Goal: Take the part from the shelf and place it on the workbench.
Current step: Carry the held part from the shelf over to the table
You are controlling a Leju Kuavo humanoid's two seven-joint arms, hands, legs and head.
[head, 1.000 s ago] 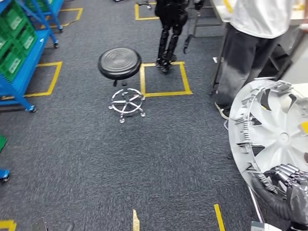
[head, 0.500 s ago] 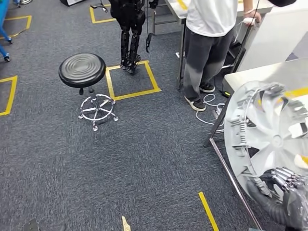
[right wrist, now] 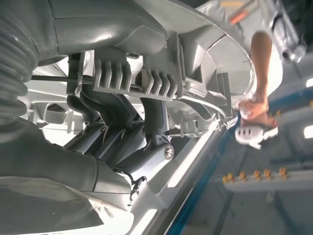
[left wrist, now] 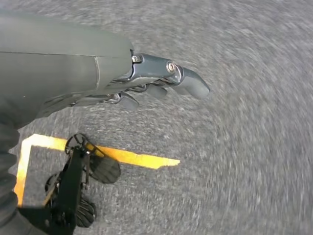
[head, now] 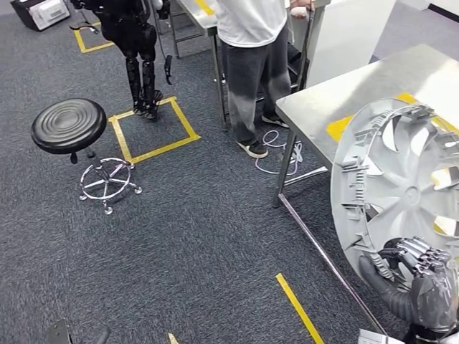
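1. Right hand (head: 419,269) gripping the lower rim of the silver wheel-cover part (head: 398,190), held upright and close to the body, in front of the workbench (head: 374,82).
2. Left hand (left wrist: 147,78) hanging over grey carpet, fingers stretched out, apparently holding nothing.
3. Farther off, a black stool (head: 69,126).
4. Beyond, a person (head: 252,64) standing at another table, beside a dark robot (head: 133,43).

Silver finned part (head: 403,190) upright, seemingly above workbench (head: 346,97).
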